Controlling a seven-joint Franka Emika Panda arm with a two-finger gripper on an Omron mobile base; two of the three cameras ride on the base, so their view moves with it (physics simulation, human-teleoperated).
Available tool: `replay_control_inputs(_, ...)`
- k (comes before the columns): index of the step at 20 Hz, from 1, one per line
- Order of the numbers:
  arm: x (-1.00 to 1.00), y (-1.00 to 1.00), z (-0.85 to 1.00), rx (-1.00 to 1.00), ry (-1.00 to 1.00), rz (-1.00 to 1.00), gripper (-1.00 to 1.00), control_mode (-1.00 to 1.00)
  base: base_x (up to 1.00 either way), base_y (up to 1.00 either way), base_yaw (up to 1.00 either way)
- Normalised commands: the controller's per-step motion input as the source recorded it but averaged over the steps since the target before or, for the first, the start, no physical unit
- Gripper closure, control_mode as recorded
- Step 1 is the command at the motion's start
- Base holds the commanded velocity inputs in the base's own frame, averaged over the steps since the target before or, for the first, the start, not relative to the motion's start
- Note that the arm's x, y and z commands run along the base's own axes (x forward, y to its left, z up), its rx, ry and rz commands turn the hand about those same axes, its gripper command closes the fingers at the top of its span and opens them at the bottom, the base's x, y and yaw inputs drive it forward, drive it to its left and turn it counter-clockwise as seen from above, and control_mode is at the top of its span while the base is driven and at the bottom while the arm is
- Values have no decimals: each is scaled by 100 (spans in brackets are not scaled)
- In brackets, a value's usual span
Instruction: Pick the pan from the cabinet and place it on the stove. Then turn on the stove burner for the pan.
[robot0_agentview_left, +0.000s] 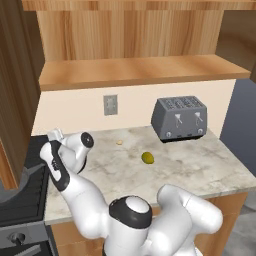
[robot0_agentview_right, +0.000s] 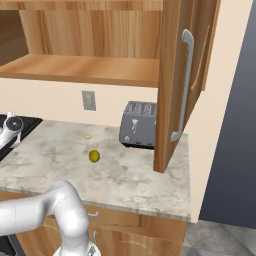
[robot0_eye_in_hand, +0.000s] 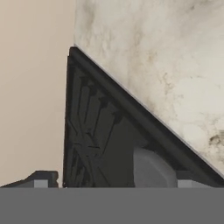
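Observation:
The dark grey pan (robot0_agentview_left: 9, 193) sits on the black stove (robot0_agentview_left: 27, 200) at the far left, mostly hidden behind the open cabinet door (robot0_agentview_left: 15, 85). Its handle (robot0_agentview_left: 34, 170) points toward my hand. My gripper (robot0_agentview_left: 54, 135) hovers over the stove's back right corner, open and holding nothing. In the hand view the gripper (robot0_eye_in_hand: 114, 181) has its fingertips (robot0_eye_in_hand: 43, 180) wide apart, with a grey rounded piece of the pan (robot0_eye_in_hand: 148, 168) low between them over the stove (robot0_eye_in_hand: 87, 127). The cabinet (robot0_agentview_right: 80, 67) shelf is bare. The stove's knob (robot0_agentview_left: 19, 239) is on the grey front panel.
A grey toaster (robot0_agentview_left: 180, 119) stands at the back of the marble counter (robot0_agentview_left: 200, 165). A small green fruit (robot0_agentview_left: 147, 158) and a crumb (robot0_agentview_left: 119, 142) lie mid-counter. The right cabinet door (robot0_agentview_right: 182, 85) hangs open over the counter's right end. An outlet (robot0_agentview_left: 110, 105) is on the wall.

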Motion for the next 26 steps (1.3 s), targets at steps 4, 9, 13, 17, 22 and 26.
replay_control_inputs(4,0,0,0,0,5,0,-100,-100,0,0,0)
replay_control_inputs(9,0,5,-5,0,2,0,-100,-100,0,0,0)
replay_control_inputs(13,0,13,-17,0,1,0,-100,-100,0,0,0)
replay_control_inputs(17,0,16,-24,0,2,0,-100,-100,0,0,0)
replay_control_inputs(22,0,12,-21,0,2,0,-100,-100,0,0,0)
replay_control_inputs(26,0,5,-12,0,1,0,-100,-100,0,0,0)
